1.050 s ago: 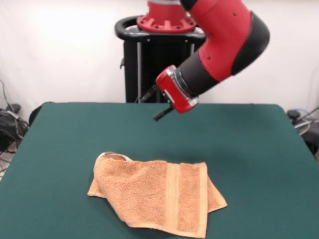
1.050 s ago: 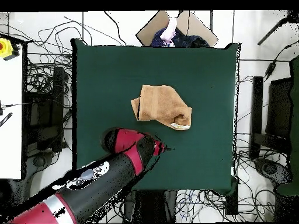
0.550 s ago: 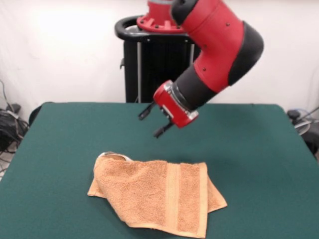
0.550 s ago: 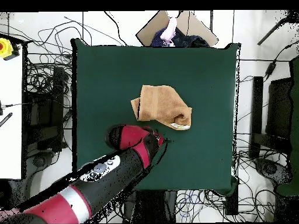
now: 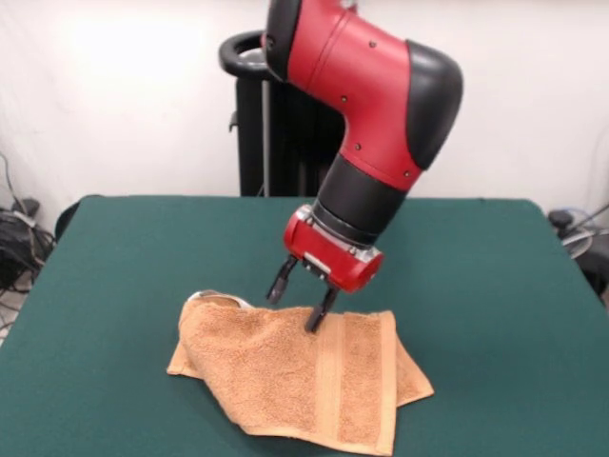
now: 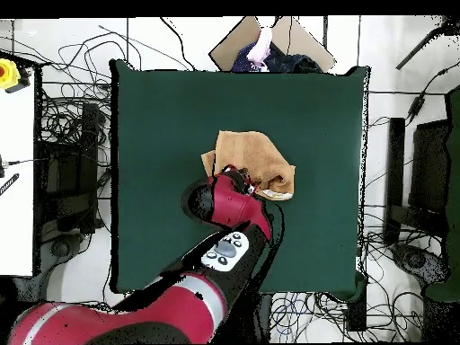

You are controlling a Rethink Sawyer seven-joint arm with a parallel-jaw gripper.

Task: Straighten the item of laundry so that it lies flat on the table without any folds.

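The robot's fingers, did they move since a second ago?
Yes. In the front view the gripper has come down and forward from above the bare table, and its open fingers now sit at the towel's far edge.

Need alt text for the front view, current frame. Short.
A red and black robot arm reaches down over a crumpled orange-tan towel lying folded on a dark green table, its open gripper poised at the towel's far edge. A flat woven band runs across the towel's top layer, and a lower layer pokes out on both sides.
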